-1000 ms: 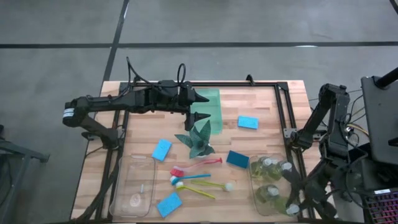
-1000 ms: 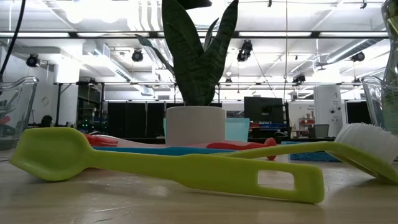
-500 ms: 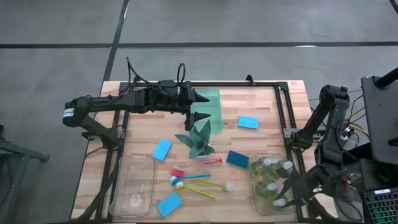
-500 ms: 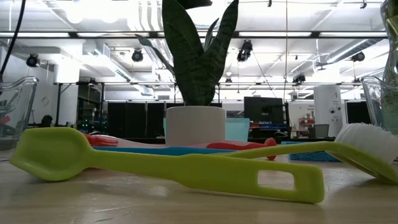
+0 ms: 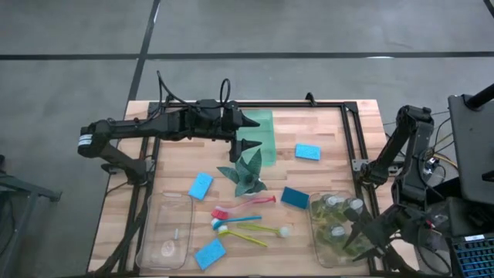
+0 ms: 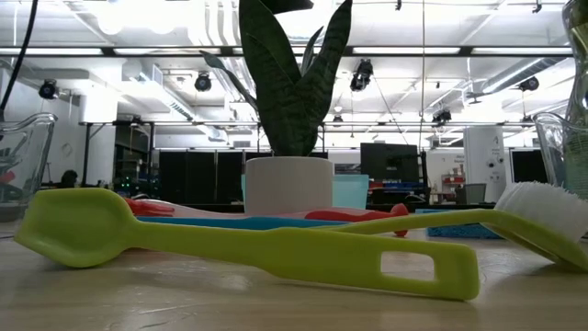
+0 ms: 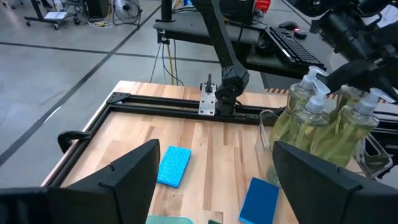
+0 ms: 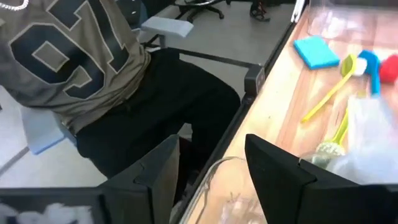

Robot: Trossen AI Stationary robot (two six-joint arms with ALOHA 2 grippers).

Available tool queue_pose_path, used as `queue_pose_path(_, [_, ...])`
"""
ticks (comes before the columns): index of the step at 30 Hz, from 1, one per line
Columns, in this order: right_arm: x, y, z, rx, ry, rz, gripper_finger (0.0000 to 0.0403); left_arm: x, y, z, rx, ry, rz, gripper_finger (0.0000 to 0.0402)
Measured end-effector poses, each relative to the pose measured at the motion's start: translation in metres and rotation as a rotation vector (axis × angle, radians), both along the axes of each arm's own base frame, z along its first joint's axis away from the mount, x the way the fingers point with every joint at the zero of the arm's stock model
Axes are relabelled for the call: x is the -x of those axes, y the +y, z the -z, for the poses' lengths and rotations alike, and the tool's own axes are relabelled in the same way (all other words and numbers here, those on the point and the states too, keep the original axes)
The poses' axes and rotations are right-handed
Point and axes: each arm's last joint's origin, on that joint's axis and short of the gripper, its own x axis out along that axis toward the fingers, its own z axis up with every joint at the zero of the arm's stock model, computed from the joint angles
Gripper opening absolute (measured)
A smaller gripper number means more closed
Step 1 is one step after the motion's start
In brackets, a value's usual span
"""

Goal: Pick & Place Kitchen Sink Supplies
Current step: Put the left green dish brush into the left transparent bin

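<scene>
High view: I am seeing my left hand [image 5: 253, 121] hovering over the translucent green tray [image 5: 262, 136] at the far middle of the worktop [image 5: 328, 131], its fingers spread wide and pinching nothing. My right hand [image 5: 359, 239] is sitting at the near right, beside the clear bin [image 5: 318, 232] that is holding the four soap bottles [image 5: 333, 218]; its fingers are standing apart in the right wrist view with nothing between them. The red brush [image 5: 245, 205], blue brush [image 5: 236, 220] and yellow brush [image 5: 247, 232] are lying together at the near middle, just in front of the spiky plant [image 5: 245, 171]. One blue sponge [image 5: 307, 151] is lying far right beside the tray, a darker one [image 5: 295, 198] is lying just left of the bottle bin, another [image 5: 201, 185] is resting left of the plant, and the fourth [image 5: 209, 253] is lying near the front edge beside a second clear bin [image 5: 168, 232]. In the right wrist view I am seeing a person [image 8: 93, 68] in a numbered shirt sitting just off the worktop.
</scene>
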Motion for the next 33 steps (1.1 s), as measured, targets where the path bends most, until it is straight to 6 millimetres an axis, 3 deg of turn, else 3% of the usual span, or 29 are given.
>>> queue_pose_path(10, [0.000,-0.010,-0.038,-0.060,-0.130,0.009,0.0184,0.000,0.000,0.000,-0.002,0.003,0.002,0.0305])
queue_pose_path(19, [-0.002,-0.013,-0.074,0.031,-0.320,0.054,0.0183,0.004,-0.003,0.005,0.021,0.072,0.021,0.0305])
queue_pose_path(27, [-0.008,-0.020,-0.089,0.195,-0.528,0.305,0.0172,0.009,-0.016,0.011,0.036,0.154,0.059,0.0305])
queue_pose_path(33, [-0.023,-0.026,-0.092,0.211,-0.571,0.438,0.0161,0.008,-0.034,0.010,-0.003,0.150,0.130,0.0305])
